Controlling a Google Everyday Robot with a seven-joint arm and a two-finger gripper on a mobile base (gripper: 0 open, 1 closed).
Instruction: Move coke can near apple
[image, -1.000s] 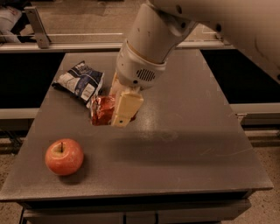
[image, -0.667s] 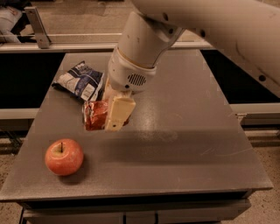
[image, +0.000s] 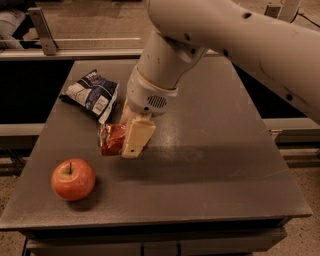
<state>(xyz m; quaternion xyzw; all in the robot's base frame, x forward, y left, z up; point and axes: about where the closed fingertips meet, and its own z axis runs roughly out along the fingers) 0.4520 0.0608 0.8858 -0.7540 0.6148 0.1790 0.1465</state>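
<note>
The coke can, red, dented and shiny, is held in my gripper over the left middle of the grey table. One cream finger lies across the can's right side; the other is hidden behind it. The apple, red-orange with a dark stem, sits on the table near the front left corner, below and left of the can, with a gap between them. I cannot tell whether the can touches the tabletop.
A blue-and-white snack bag lies at the back left, just above the can. My large white arm spans the upper right. A metal rail runs behind the table. The table's front edge is close below the apple.
My gripper has lowered the coke can a little, with hardly any sideways movement. The apple and snack bag have not moved.
</note>
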